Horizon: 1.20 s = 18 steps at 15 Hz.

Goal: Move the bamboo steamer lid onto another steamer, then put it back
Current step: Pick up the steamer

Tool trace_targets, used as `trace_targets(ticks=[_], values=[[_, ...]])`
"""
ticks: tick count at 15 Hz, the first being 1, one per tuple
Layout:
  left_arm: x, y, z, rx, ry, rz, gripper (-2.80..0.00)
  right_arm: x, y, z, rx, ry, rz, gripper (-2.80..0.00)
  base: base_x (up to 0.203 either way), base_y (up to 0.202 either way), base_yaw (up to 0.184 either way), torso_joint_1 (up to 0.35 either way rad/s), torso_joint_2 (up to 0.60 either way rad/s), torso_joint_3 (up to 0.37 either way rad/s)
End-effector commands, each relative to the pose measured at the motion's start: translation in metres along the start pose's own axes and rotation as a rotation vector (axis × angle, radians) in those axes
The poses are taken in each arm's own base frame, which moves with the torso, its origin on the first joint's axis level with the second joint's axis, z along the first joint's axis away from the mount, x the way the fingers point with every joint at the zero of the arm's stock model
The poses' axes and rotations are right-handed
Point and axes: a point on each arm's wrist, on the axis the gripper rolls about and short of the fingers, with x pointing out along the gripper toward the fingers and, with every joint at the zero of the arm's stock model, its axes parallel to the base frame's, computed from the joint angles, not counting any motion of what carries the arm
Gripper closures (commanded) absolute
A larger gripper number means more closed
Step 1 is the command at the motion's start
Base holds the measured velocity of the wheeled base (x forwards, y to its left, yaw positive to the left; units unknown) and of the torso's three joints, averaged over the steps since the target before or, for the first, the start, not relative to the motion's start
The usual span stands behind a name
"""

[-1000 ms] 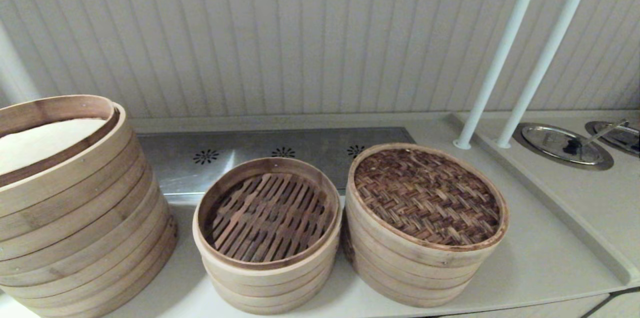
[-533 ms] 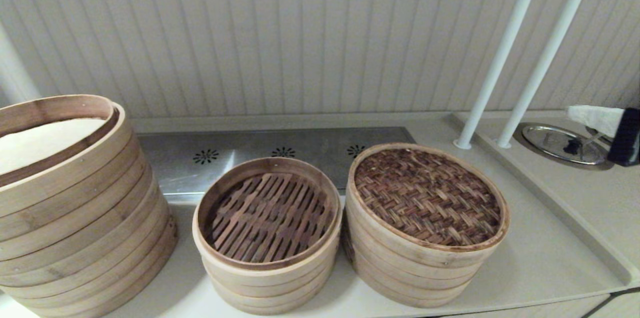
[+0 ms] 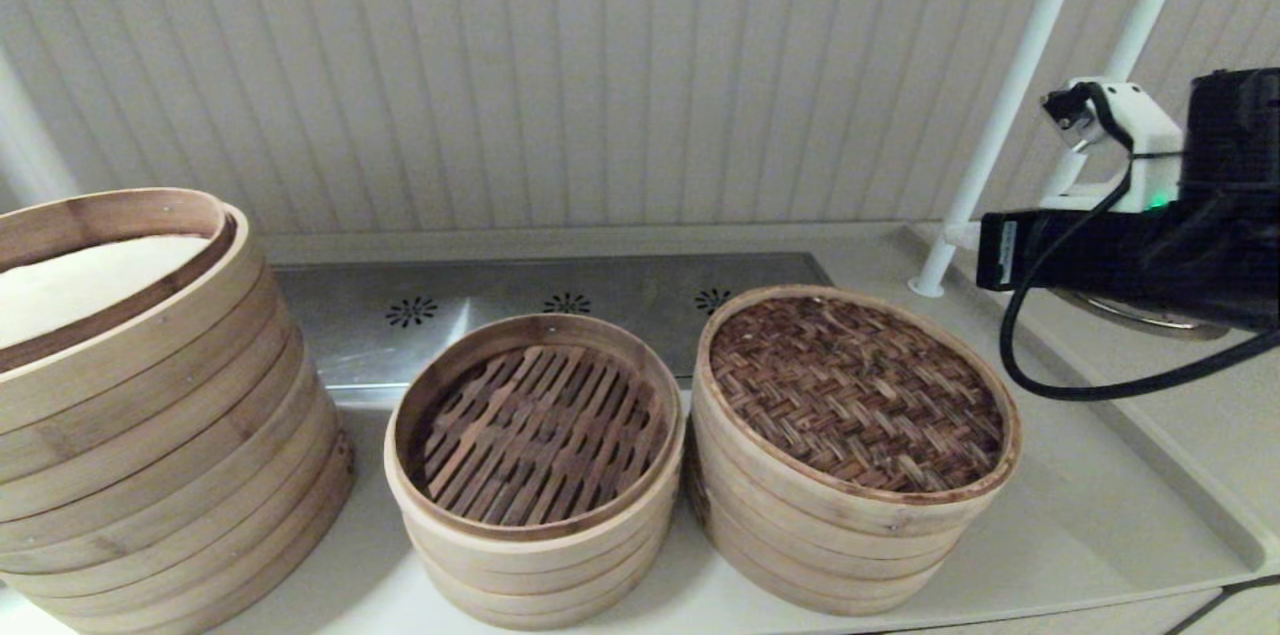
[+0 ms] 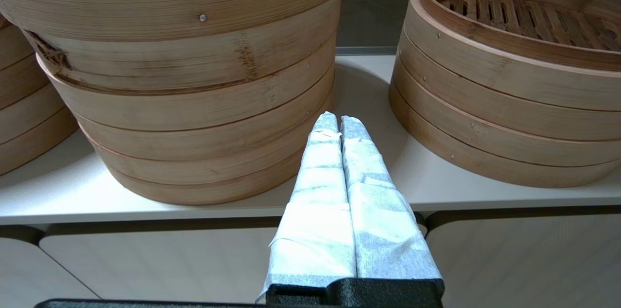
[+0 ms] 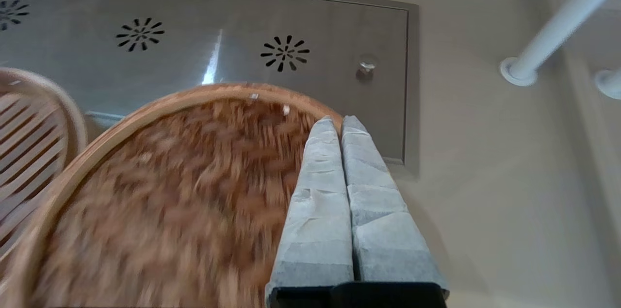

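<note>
The bamboo steamer lid (image 3: 855, 390), brown herringbone weave with a pale band, sits on the right-hand steamer (image 3: 820, 555), hiding that steamer's inside. No mesh-lined steamer shows. My right arm (image 3: 1130, 250) reaches in from the right, above and to the right of the lid. In the right wrist view my right gripper (image 5: 339, 121) is shut and empty, its tips over the lid's (image 5: 170, 191) far right rim, apart from it. My left gripper (image 4: 338, 121) is shut and empty, low before the counter edge, out of the head view.
A medium steamer with a dark slat floor (image 3: 535, 425) stands just left of the lidded one. A much larger steamer (image 3: 150, 415) is at the far left. Two white poles (image 3: 1010, 105) rise at the back right. A steel vent panel (image 3: 500, 305) lies behind.
My right arm has come into view from the right, moving left toward the lid. The lid and steamers have not moved.
</note>
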Motion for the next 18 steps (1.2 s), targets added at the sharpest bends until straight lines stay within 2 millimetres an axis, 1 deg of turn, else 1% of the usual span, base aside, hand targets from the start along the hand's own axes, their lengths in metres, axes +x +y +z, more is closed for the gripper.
trace_targets(ticks=[1, 2, 3, 7, 9, 11, 13, 14, 18], values=[[0.000, 0.000, 0.000, 0.000, 0.002, 0.000, 0.00, 0.029, 0.000, -0.017, 0.001, 0.057, 0.001, 0.00, 0.000, 0.000, 0.000, 0.000, 0.00, 0.000], [0.000, 0.000, 0.000, 0.000, 0.002, 0.000, 0.00, 0.033, 0.000, -0.021, 0.005, 0.067, 0.002, 0.00, 0.000, 0.000, 0.000, 0.000, 0.00, 0.000], [0.000, 0.000, 0.000, 0.000, 0.002, 0.000, 0.00, 0.036, 0.000, -0.024, 0.008, 0.078, 0.003, -2.80, 0.000, 0.000, 0.000, 0.000, 0.00, 0.000], [0.000, 0.000, 0.000, 0.000, 0.002, 0.000, 0.00, 0.047, 0.001, -0.033, 0.009, 0.116, 0.007, -2.80, 0.000, 0.000, 0.000, 0.000, 0.00, 0.000], [0.000, 0.000, 0.000, 0.000, 0.002, 0.000, 0.00, 0.051, 0.007, -0.041, 0.003, 0.135, 0.027, -2.80, 0.000, 0.000, 0.000, 0.000, 0.00, 0.000], [0.000, 0.000, 0.000, 0.000, 0.002, 0.000, 0.00, 0.051, 0.018, -0.049, -0.011, 0.134, 0.058, -2.80, 0.000, 0.000, 0.000, 0.000, 0.00, 0.000], [0.000, 0.000, 0.000, 0.000, 0.002, 0.000, 0.00, 0.049, 0.031, -0.055, -0.027, 0.089, 0.088, -2.80, 0.000, 0.000, 0.000, 0.000, 0.00, 0.000], [0.000, 0.000, 0.000, 0.000, 0.002, 0.000, 0.00, 0.049, 0.035, -0.058, -0.032, 0.063, 0.083, -2.80, 0.000, 0.000, 0.000, 0.000, 0.00, 0.000], [0.000, 0.000, 0.000, 0.000, 0.002, 0.000, 0.00, 0.044, 0.037, -0.069, -0.039, 0.084, 0.077, -2.80, 0.000, 0.000, 0.000, 0.000, 0.00, 0.000]])
